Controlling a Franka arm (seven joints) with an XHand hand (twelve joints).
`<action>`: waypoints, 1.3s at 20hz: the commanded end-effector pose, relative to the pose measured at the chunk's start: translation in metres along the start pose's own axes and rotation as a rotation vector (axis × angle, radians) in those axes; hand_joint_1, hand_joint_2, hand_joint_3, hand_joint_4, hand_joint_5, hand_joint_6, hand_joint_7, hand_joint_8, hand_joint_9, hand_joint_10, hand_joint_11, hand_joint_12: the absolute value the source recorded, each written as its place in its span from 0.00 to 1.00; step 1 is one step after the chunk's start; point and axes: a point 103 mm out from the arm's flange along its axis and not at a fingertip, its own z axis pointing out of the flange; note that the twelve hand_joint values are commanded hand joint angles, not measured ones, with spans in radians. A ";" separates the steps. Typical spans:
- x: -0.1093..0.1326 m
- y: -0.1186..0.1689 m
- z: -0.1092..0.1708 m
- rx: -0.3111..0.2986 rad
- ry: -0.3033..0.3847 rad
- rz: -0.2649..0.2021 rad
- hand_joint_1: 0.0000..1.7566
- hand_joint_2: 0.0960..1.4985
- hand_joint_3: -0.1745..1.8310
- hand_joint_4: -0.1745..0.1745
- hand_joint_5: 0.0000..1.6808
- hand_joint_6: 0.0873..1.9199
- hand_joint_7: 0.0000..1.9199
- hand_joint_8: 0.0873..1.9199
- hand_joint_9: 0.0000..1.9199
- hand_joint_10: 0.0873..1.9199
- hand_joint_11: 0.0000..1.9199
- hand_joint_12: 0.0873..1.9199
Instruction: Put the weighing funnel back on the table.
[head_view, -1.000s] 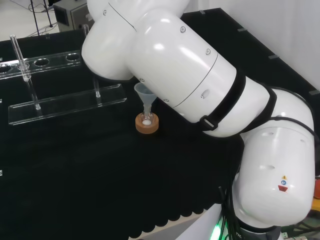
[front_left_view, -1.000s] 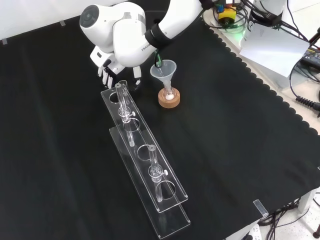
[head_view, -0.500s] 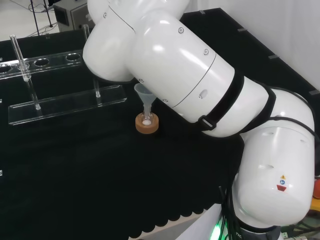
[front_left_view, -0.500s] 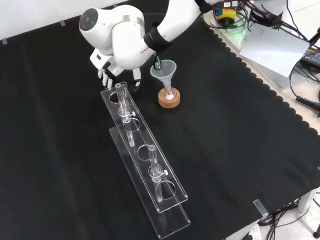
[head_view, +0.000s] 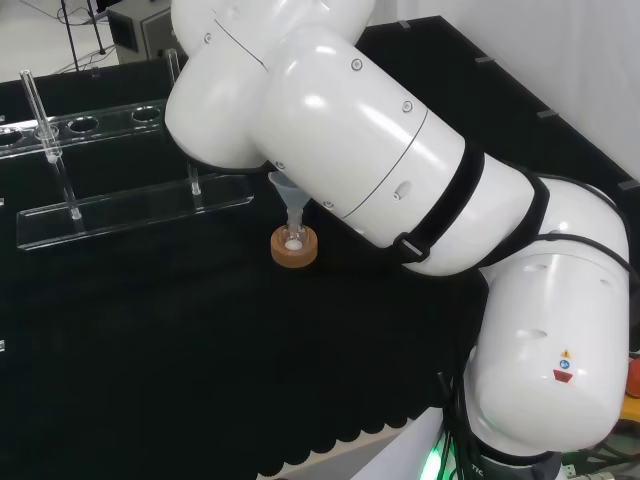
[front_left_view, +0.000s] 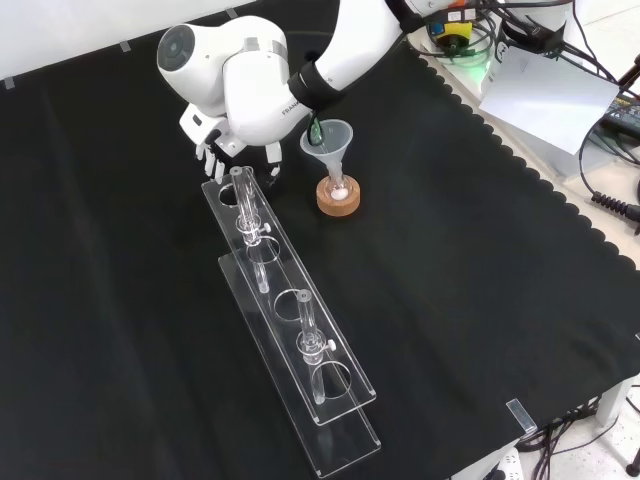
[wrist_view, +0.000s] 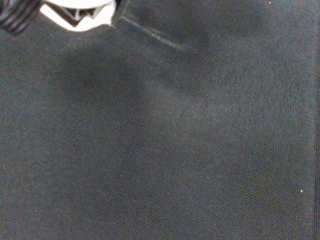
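In the front view the hand hangs low over the black cloth, just beyond the far end of the clear rack, half hidden by the arm's big white link. Its fingers and thumb point down and curl inward. In the wrist view a blurred white part of the hand shows, and beside it a thin clear edge that looks like the weighing funnel, close over the cloth. Whether the weighing funnel touches the cloth I cannot tell.
The big funnel stands in its small flask on a cork ring, right of the hand in the front view. The rack carries two upright tubes. In the head view the arm's links cover the funnel's far side.
The arm's big link has drifted a little to the left in the front view, and the hand has sunk slightly toward the cloth. Funnel, flask and rack have not moved.
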 end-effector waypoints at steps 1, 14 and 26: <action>0.001 0.000 0.001 0.004 0.002 0.001 0.62 0.41 0.47 1.00 0.67 0.49 0.37 0.33 0.53 0.16 0.39 0.55; 0.002 -0.001 0.006 0.011 0.015 0.011 0.62 0.42 0.45 1.00 0.66 0.49 0.35 0.33 0.51 0.16 0.38 0.56; 0.001 -0.005 0.003 0.085 0.016 0.033 0.51 0.42 0.37 0.44 0.27 0.39 0.02 0.22 0.06 0.32 0.02 0.67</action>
